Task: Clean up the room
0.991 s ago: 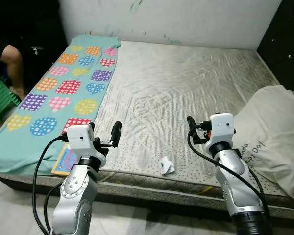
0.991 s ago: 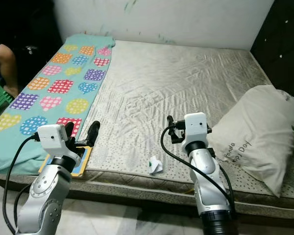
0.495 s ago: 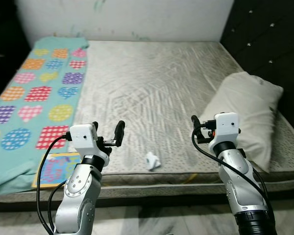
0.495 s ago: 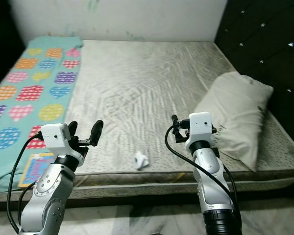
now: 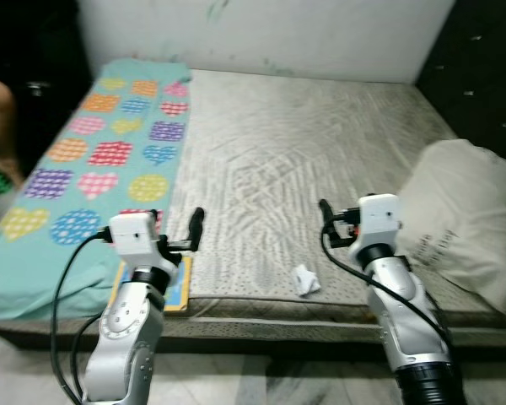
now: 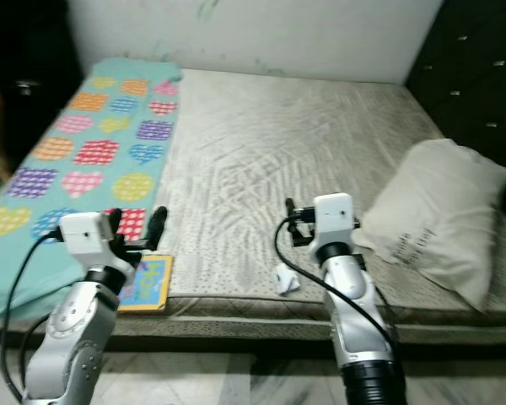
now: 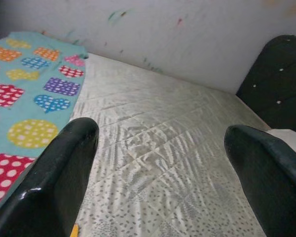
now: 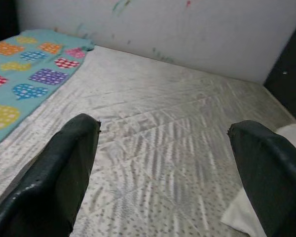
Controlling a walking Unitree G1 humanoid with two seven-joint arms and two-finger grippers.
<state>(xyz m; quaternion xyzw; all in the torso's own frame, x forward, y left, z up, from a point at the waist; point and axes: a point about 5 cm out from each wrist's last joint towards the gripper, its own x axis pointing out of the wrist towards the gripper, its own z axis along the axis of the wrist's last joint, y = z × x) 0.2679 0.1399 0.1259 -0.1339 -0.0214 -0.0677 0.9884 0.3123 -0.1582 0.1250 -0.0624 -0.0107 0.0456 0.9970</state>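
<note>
Tissue wad [image 5: 304, 280] on bed [image 5: 287, 160] edge, just below-left of right gripper [image 5: 324, 213]; right arm nearer. Left gripper [image 5: 179, 233] farther; both jaws released, empty.

light: even, indoor, bright on the bed [image 5: 304, 160] | shadows: dark along far left and right edges | blur: head views softly smeared | wrist views: sharper, near black fingers [image 7: 54, 173] unfocused

The camera swings back toward the left: the teal blanket [image 5: 84, 169] fills more of the left side, and a person's leg [image 5: 0, 101] reappears at the left edge.
</note>
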